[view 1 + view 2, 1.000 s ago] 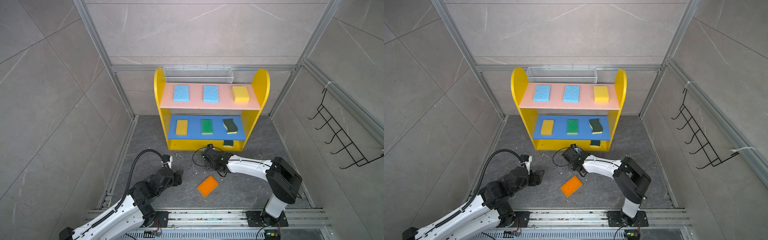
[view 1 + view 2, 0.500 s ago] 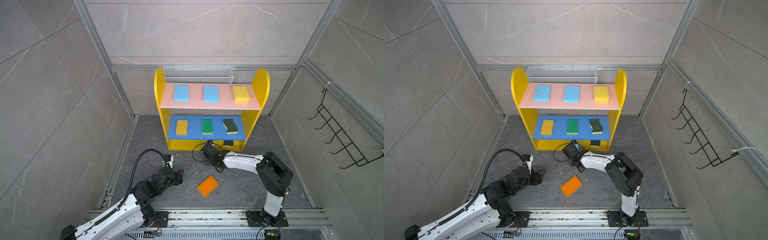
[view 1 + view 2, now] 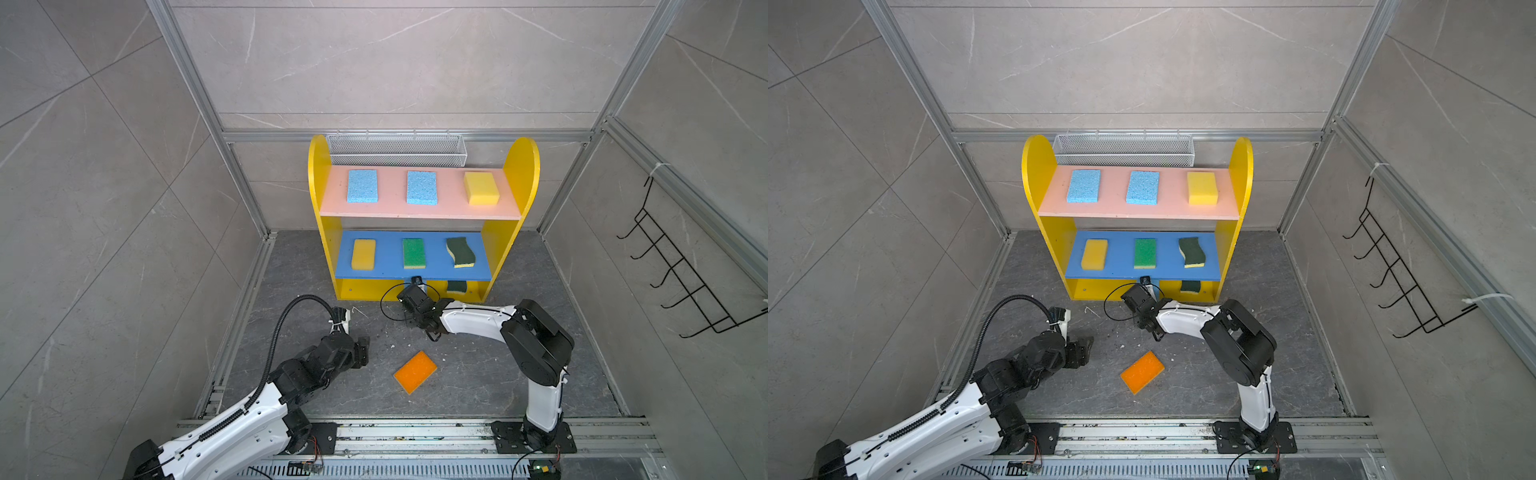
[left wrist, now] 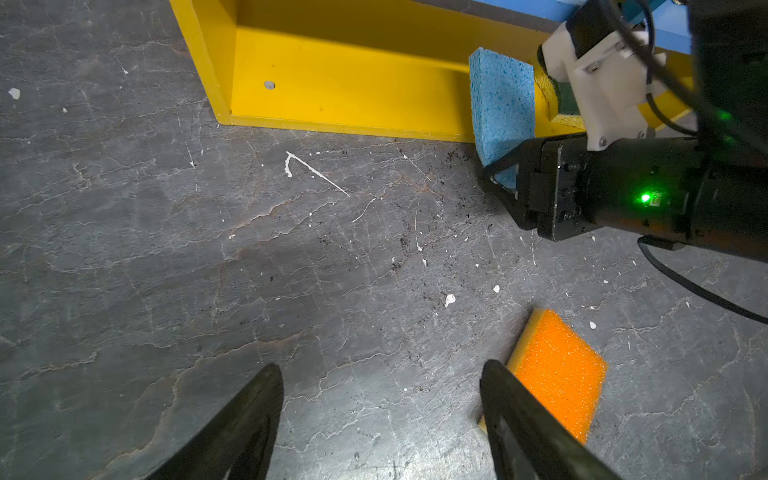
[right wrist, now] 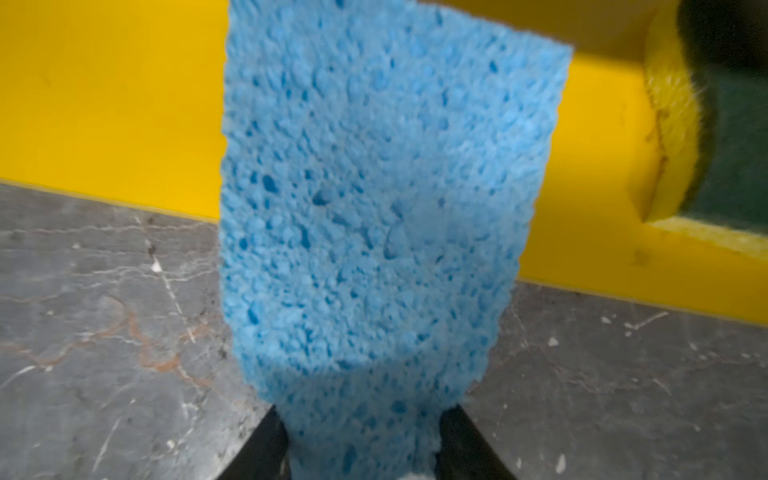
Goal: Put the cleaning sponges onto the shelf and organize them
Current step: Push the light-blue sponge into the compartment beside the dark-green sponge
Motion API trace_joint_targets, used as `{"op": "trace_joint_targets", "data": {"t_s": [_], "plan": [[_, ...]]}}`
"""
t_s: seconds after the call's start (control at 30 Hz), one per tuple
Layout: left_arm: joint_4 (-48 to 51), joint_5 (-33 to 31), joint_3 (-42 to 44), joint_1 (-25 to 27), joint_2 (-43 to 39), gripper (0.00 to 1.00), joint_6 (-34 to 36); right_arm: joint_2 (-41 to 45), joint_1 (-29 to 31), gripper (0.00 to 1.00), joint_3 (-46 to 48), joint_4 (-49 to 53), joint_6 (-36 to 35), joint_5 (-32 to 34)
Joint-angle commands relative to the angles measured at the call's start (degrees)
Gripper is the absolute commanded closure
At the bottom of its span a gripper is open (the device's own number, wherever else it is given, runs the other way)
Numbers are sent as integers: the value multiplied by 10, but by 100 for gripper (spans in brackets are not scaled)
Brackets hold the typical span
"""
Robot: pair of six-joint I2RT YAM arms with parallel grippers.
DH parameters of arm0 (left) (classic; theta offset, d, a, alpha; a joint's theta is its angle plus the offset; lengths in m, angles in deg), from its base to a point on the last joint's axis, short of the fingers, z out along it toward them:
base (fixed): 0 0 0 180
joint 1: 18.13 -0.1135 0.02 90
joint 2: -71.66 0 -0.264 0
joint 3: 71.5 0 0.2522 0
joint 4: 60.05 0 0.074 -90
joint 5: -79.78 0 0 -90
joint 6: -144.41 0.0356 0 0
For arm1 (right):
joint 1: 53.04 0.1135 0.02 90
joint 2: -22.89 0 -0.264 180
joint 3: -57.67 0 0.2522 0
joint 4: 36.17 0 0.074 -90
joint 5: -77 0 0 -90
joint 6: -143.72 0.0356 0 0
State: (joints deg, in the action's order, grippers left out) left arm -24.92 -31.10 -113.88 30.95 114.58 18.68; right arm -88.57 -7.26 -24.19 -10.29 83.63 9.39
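**Sponge Placement: Handling Properties and Arm Pose**

**Handling.** The light blue sponge (image 5: pixel 374 208) is open-cell foam. It is judged light, soft and easily compressed, with a rough surface that is unlikely to slip. In the right wrist view it narrows where the jaws pinch it. Take hold across the two long narrow sides near one short end, as here, so that the free length can be laid flat on a board. Excess squeeze should do no damage (foam recovers). A sagging free end could, however, catch on a board's front edge.

**Location.** The right gripper (image 5: pixel 361 440) is clamped on one short end of the light blue sponge. The sponge's free end reaches over the front edge of the yellow base of the shelf (image 3: pixel 320 178), beside a dark-green wavy sponge (image 3: pixel 457 286) that lies on that base. Three sponges lie on the pink upper board (image 3: pixel 449 210) and three on the blue middle board (image 3: pixel 390 270). The orange sponge (image 3: pixel 415 372) lies flat on the floor (image 3: pixel 478 374), well apart from the shelf.

**Pose.** The right arm runs low and nearly level across the floor, and its wrist points into the base opening. The left arm reaches forward and low. The left gripper (image 4: pixel 380 374) is spread wide, holds nothing and hangs over bare floor, with the orange sponge near one finger.
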Motion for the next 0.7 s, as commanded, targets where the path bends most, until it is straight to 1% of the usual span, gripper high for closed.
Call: {"op": "trace_joint_targets", "data": {"t_s": [0.0,0.33,0.5,0.67], "plan": [[-36,-3,-4,-5,13,23,15,-8,-12,50,-17,-54,-5,40],[-45,-3,0,-5,22,23,12,-16,-12,50,-20,-106,-3,72],[-56,-1,5,-5,32,23,12,-19,-12,48,-17,-142,-15,69],[-69,4,8,-5,49,24,9,-15,-12,48,9,-178,-5,68]]}}
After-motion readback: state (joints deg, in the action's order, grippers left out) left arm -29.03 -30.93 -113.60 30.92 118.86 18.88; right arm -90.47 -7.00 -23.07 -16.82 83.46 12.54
